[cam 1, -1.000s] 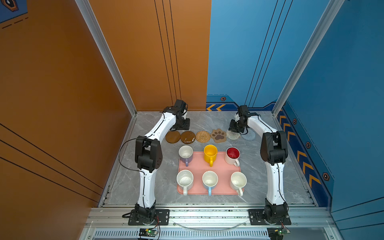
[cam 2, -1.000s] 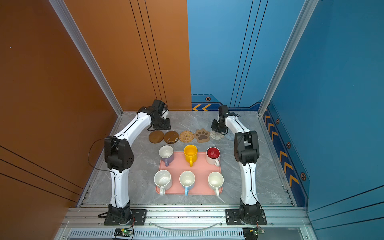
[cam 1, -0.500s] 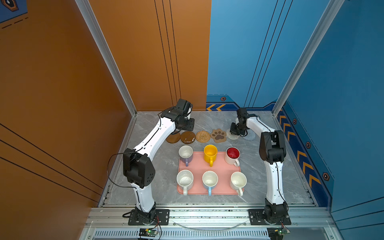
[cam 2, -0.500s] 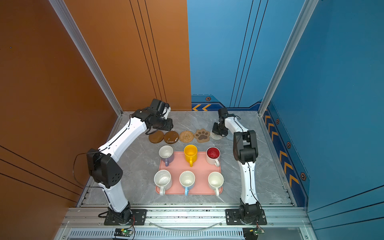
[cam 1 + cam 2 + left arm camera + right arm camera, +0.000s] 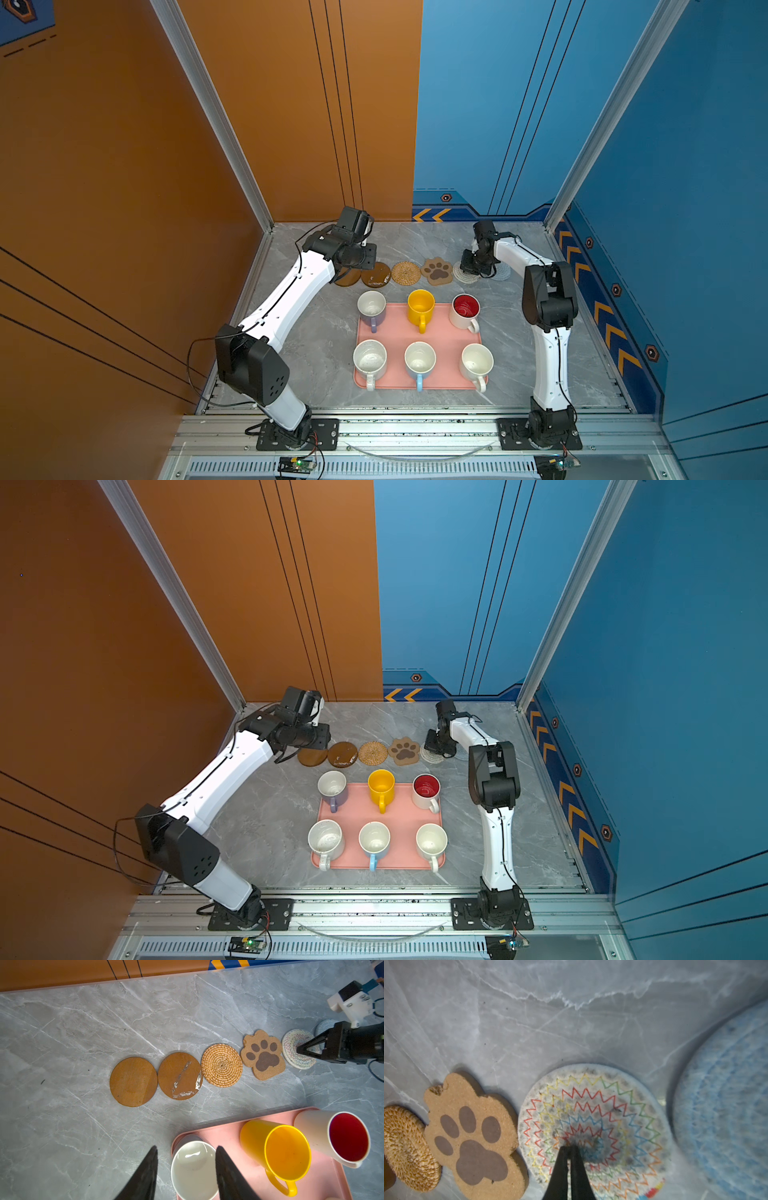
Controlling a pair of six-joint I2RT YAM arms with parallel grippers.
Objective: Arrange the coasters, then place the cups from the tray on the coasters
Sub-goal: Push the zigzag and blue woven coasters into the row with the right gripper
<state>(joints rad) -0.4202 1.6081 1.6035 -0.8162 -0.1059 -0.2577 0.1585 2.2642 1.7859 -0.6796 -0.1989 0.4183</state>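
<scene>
Six coasters lie in a row behind the tray: two brown discs [image 5: 133, 1081] [image 5: 180, 1075], a rattan round [image 5: 222, 1065], a paw shape [image 5: 263, 1055], a white woven round [image 5: 593, 1124] and a pale-blue woven round [image 5: 724, 1109]. Six cups stand on the pink tray [image 5: 395, 332]: lilac [image 5: 371, 305], yellow [image 5: 421, 305], red-inside [image 5: 465, 309], speckled [image 5: 369, 359], blue-handled [image 5: 419, 359], plain white [image 5: 477, 361]. My right gripper [image 5: 570, 1146] is shut, its tips resting on the middle of the white woven coaster. My left gripper [image 5: 186, 1148] hangs open and empty above the brown discs, with the lilac cup [image 5: 193, 1169] showing between its fingers.
Grey marble tabletop [image 5: 316, 345] is boxed in by an orange wall [image 5: 124, 166] at left and back and a blue wall [image 5: 685, 166] at right. The right arm's elbow [image 5: 548, 299] stands beside the tray's right edge; the left arm's elbow [image 5: 249, 365] sits at front left.
The right gripper's jaws have closed and its tips have come down on the white woven coaster. The left arm's elbow swung down toward front left while its gripper stayed over the brown discs.
</scene>
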